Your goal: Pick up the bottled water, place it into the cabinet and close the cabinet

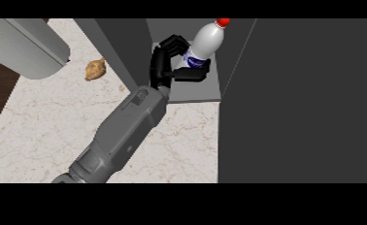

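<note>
Right hand (pixel 166 63) inside open cabinet (pixel 197 93), fingers and thumb curled round bottled water (pixel 204 44). Bottle tilted, red cap (pixel 223 22) up toward back of compartment, lower part hidden by hand, above grey shelf floor. Dark cabinet door (pixel 301 103) swung open at right. Brown food item (pixel 95 69) lies on marble counter (pixel 43 117), left of cabinet.

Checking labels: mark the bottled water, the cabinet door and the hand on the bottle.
bottled water (pixel 204 42): head view, white body.
cabinet door (pixel 294 103): head view, dark panel face.
hand (pixel 166 61): head view, black palm.
</note>
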`<move>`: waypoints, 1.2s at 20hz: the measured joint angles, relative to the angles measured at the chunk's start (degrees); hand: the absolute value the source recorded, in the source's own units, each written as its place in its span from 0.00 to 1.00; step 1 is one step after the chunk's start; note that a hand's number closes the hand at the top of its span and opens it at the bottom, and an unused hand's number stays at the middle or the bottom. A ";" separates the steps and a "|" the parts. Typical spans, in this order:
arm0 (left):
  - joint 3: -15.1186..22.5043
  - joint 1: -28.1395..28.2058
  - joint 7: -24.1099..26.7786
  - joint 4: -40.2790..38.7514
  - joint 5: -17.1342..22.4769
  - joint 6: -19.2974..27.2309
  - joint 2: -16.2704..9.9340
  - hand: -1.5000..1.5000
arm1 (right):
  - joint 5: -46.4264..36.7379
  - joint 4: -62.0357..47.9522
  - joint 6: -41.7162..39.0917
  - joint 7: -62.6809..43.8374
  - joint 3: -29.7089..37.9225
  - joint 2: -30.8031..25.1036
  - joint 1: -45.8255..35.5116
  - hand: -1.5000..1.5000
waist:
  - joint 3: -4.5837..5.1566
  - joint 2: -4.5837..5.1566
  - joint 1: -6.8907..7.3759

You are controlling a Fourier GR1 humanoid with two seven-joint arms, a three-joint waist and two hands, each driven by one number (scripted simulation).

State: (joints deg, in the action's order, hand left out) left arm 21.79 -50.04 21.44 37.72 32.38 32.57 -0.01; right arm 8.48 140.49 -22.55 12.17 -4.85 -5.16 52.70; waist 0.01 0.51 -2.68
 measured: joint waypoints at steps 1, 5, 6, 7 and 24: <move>-0.21 -1.28 -0.05 -1.95 -0.10 0.00 0.01 1.00 | 0.26 -0.32 -0.17 0.07 0.73 -0.15 -0.41 0.00 | 0.00 0.03 -0.03; 0.08 -4.95 1.15 -9.89 -2.83 1.70 -0.38 1.00 | 0.91 -0.71 -1.35 0.86 1.96 -0.68 -0.63 0.00 | -0.02 0.35 -0.76; -0.17 -5.75 1.20 -11.82 -3.22 2.00 -0.54 1.00 | 0.97 -0.91 -1.46 0.88 1.97 -0.64 -0.64 0.00 | -0.01 0.41 -0.79; -0.61 -6.46 1.26 -13.80 -3.41 2.37 -0.55 1.00 | 1.07 -1.29 -1.55 1.12 2.13 -0.52 -0.81 0.00 | -0.01 0.50 -0.93; -6.47 -14.29 8.44 -30.38 -4.66 6.88 -2.88 0.00 | 3.10 -2.64 -3.90 1.61 3.59 -1.13 -2.49 0.00 | 0.07 1.39 -2.82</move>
State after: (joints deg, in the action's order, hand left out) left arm 15.32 -64.33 29.88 7.34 27.72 39.45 -2.89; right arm 11.58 137.86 -26.46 13.78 -1.25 -6.28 50.21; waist 0.08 1.90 -5.50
